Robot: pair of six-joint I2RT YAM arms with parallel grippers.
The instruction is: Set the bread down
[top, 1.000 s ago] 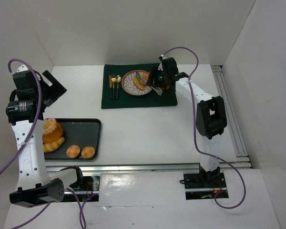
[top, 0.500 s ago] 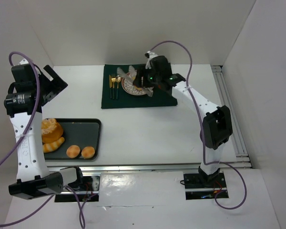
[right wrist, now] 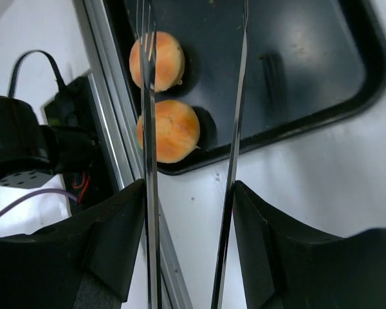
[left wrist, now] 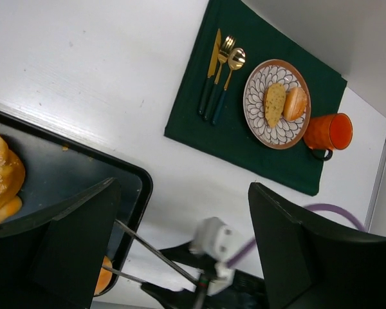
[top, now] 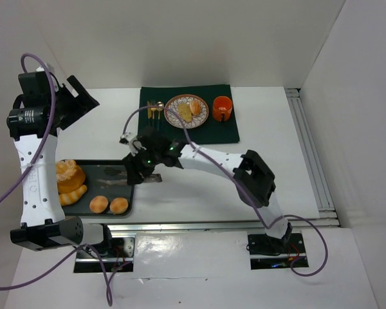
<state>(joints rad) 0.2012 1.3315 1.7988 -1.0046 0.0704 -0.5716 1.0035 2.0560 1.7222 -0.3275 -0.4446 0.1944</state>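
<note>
Two round bread rolls (top: 99, 204) (top: 119, 205) lie at the front of the black tray (top: 125, 168), beside a croissant and a large bun (top: 69, 174). Two bread pieces (top: 185, 112) (top: 196, 106) rest on the patterned plate (top: 172, 116). My right gripper (top: 148, 166) is part open, holding metal tongs (top: 112, 177). In the right wrist view the tongs (right wrist: 237, 129) stand spread and empty over the rolls (right wrist: 169, 129) (right wrist: 156, 61). My left gripper (top: 77, 106) hangs high at the left, open and empty.
A green placemat (top: 154, 132) at the back carries the plate, gold cutlery (top: 155, 111) and an orange mug (top: 222, 108). The right arm stretches across the table's middle. A metal rail runs along the front edge in front of the tray.
The right arm swung with the tongs from the plate down and left to the tray. Two bread pieces now lie uncovered on the plate. The left arm lifted a little.
</note>
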